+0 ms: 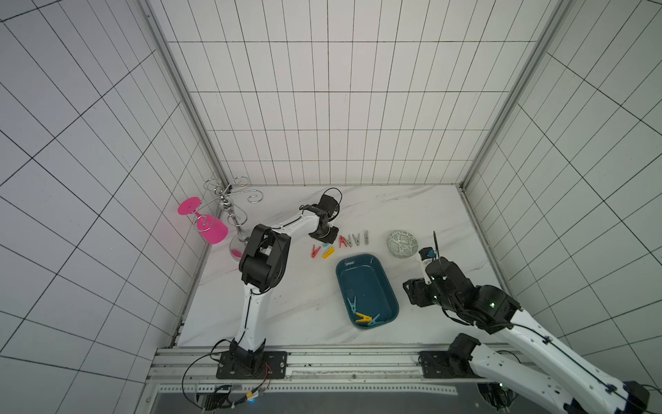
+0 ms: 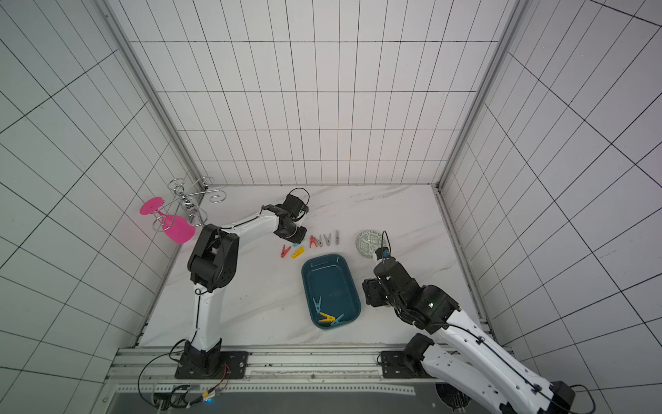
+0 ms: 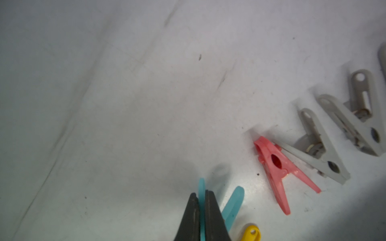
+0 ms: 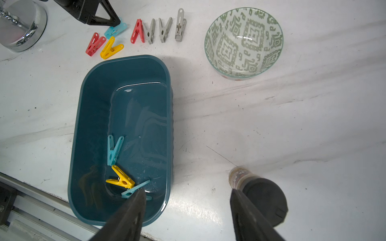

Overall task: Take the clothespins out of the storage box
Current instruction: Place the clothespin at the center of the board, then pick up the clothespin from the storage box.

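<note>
**Clothespins: seven out by the row, three in the tub**

Over by the laid-out row, the left gripper is pinched tight on one leg of a light blue clothespin. It is right down at the table, just beside a loose yellow peg and near a red peg. I can't tell whether the held one touches down yet. To my eye this is the set-down. Lower until it lies flat, open cleanly, then lift straight up so the neighbours aren't dragged.

The right gripper hangs beside the storage box, fingers spread wide, nothing between them. The storage box sits mid-table, and at the end nearest the arms' bases it holds two light blue pegs and a yellow clothespin touching one of them. The patterned bowl holds nothing.
</note>
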{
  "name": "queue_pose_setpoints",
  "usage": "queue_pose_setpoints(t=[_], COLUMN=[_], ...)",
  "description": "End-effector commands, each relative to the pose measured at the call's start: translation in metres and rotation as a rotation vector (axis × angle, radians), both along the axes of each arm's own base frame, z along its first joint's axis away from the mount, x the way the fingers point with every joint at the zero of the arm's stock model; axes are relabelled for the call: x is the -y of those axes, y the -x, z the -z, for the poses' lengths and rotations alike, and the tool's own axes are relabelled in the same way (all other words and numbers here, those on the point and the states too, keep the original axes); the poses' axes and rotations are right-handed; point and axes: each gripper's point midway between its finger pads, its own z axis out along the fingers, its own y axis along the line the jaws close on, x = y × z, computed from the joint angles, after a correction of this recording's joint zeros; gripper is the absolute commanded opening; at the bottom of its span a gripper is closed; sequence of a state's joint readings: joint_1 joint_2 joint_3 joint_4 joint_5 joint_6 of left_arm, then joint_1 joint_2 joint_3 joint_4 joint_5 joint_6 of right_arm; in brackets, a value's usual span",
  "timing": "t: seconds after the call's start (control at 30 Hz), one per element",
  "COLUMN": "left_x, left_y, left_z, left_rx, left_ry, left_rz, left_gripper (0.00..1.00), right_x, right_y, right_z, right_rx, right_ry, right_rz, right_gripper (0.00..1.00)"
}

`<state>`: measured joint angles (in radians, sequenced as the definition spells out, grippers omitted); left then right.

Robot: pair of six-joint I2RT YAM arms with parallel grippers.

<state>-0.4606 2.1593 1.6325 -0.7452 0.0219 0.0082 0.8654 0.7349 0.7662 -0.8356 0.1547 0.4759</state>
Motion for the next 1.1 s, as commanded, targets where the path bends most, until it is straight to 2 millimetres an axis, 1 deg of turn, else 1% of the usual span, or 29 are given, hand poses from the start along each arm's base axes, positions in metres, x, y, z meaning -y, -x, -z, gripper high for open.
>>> queue_pose_setpoints(t=[0.0, 0.1, 0.23, 0.4, 0.5, 0.6, 0.73, 0.83, 0.93, 1.07], left_x=[-0.001, 0.001, 0.003, 0.008, 0.013, 0.023, 0.039, 0.051, 0.065, 0.083], left_y=[-0.008, -0.008, -0.006, 0.004, 0.017, 0.038, 0.071, 0.098, 0.127, 0.162], left_z=[0.002, -0.002, -0.015, -0.038, -0.056, -0.073, -0.092, -0.098, -0.097, -0.100], left_rx=[0.010, 0.012, 0.024, 0.038, 0.037, 0.032, -0.008, -0.045, -0.078, -0.051], left_ry=[-0.007, 0.004, 0.033, 0.052, 0.061, 0.072, 0.099, 0.108, 0.112, 0.108], left_rz=[-0.006, -0.005, -0.007, -0.005, -0.004, 0.005, 0.006, 0.022, 0.032, 0.081], left_gripper=[0.09, 0.16, 0.30, 0.35, 0.37, 0.39, 0.39, 0.40, 0.40, 0.41], right_x=[0.005, 0.005, 0.006, 0.005, 0.004, 0.003, 0.003, 0.004, 0.004, 0.005], right_y=[0.001, 0.001, 0.000, 0.000, 0.001, 0.001, 0.000, 0.000, -0.001, 0.000], right_z=[0.009, 0.008, 0.009, 0.010, 0.011, 0.012, 0.013, 0.011, 0.010, 0.008], right_rx=[-0.005, -0.002, -0.001, -0.007, -0.016, -0.020, -0.020, -0.016, -0.008, -0.008], right_ry=[0.028, 0.029, 0.034, 0.044, 0.047, 0.050, 0.055, 0.054, 0.054, 0.052], right_rz=[0.010, 0.012, 0.014, 0.011, 0.005, -0.002, 0.000, 0.002, 0.005, 0.006], right_gripper=[0.68, 0.68, 0.68, 0.69, 0.69, 0.69, 0.69, 0.69, 0.69, 0.68])
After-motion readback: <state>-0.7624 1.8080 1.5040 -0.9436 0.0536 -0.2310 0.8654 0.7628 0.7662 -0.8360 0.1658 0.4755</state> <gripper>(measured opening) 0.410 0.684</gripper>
